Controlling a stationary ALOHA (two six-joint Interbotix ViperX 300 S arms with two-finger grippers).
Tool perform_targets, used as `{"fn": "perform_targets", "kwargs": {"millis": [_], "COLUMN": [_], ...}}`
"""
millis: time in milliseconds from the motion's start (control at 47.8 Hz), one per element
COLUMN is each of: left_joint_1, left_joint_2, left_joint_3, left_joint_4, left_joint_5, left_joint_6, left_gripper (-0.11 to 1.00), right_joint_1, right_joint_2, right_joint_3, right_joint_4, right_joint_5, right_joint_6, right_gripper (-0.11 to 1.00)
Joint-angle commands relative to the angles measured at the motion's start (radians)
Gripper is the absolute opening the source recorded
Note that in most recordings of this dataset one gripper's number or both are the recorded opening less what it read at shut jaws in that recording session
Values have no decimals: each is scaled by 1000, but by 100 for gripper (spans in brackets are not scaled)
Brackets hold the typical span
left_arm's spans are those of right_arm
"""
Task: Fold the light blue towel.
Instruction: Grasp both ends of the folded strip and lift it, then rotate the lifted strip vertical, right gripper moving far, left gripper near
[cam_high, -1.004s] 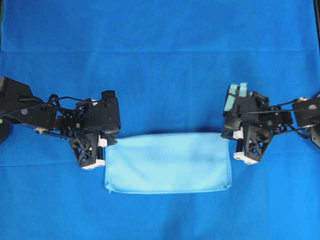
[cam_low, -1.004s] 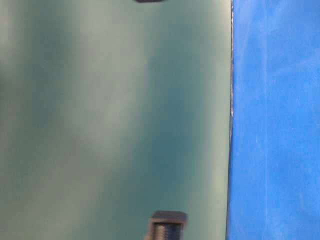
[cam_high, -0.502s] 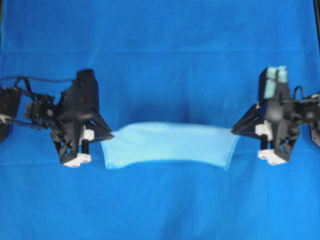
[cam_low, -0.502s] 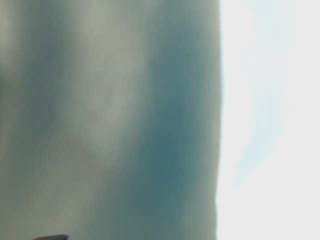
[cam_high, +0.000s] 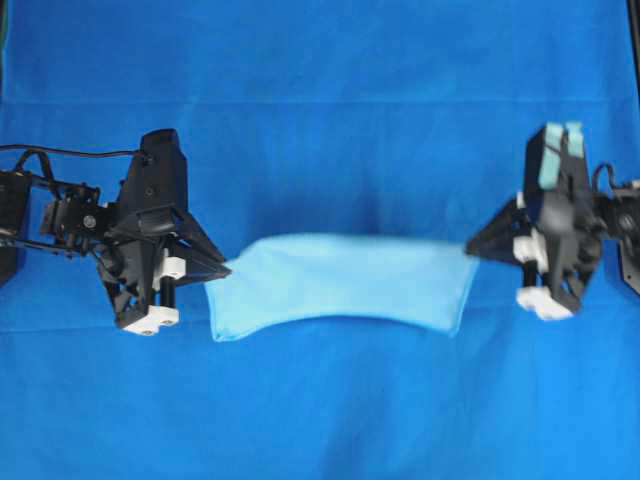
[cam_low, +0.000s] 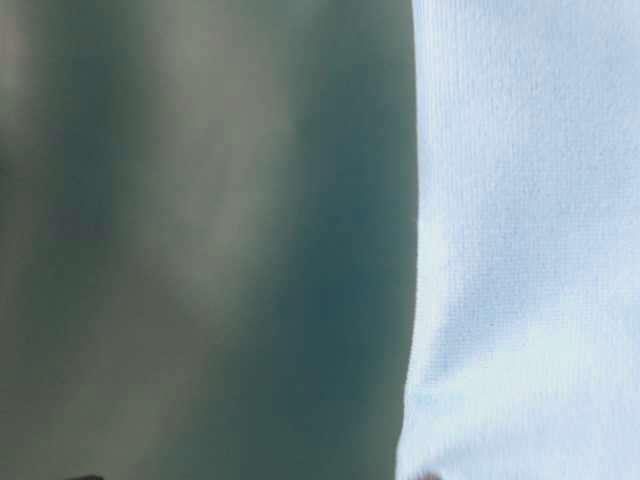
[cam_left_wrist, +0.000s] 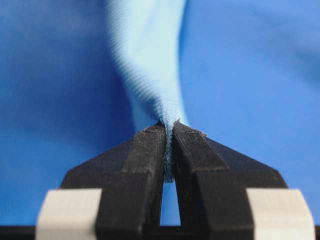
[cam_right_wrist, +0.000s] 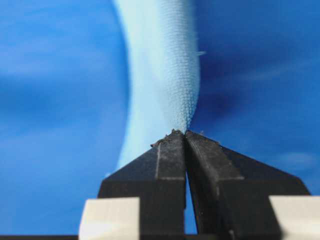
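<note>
The light blue towel (cam_high: 340, 281) hangs folded and stretched between my two grippers above the table, sagging along its near edge. My left gripper (cam_high: 226, 268) is shut on the towel's left end; in the left wrist view the cloth (cam_left_wrist: 150, 60) is pinched between the black fingertips (cam_left_wrist: 168, 131). My right gripper (cam_high: 470, 250) is shut on the towel's right end, and the right wrist view shows the weave (cam_right_wrist: 170, 70) rising from the closed tips (cam_right_wrist: 184, 134). In the table-level view the towel (cam_low: 530, 240) fills the right side as a pale textured sheet.
A royal-blue table covering (cam_high: 320, 90) spreads under everything. A dark strip runs along the far right edge (cam_high: 635, 60). The left of the table-level view is a blurred grey-green surface (cam_low: 200, 240).
Both grippers have turned, lifted the folded towel off the table and drawn it away from the front edge. The towel now sags between them, where it lay flat a second ago.
</note>
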Motion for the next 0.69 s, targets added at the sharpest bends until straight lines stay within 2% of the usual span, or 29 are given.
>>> {"fn": "perform_targets", "kwargs": {"millis": [0, 105, 230, 376, 460, 669], "left_joint_1": [-25, -54, -87, -123, -129, -127], "left_joint_2": [17, 69, 144, 236, 282, 391], "left_joint_3": [-46, -97, -178, -304, -357, -463], "left_joint_4": [2, 3, 5, 5, 5, 5], "left_joint_5": [-46, -89, -121, -126, -127, -149], "left_joint_6": [8, 20, 64, 173, 233, 285], "left_gripper": [1, 1, 1, 1, 1, 1], "right_joint_1": [-72, -176, -281, -387, -420, -454], "right_joint_2": [14, 49, 101, 173, 209, 293], "right_joint_3": [-34, -52, -86, -140, -169, -247], "right_joint_4": [-31, -83, -138, -196, -219, -252], "right_joint_5": [-5, -5, -15, -57, -80, -138], "right_joint_6": [-2, -3, -9, -14, -15, -21], "right_gripper": [1, 1, 1, 1, 1, 1]}}
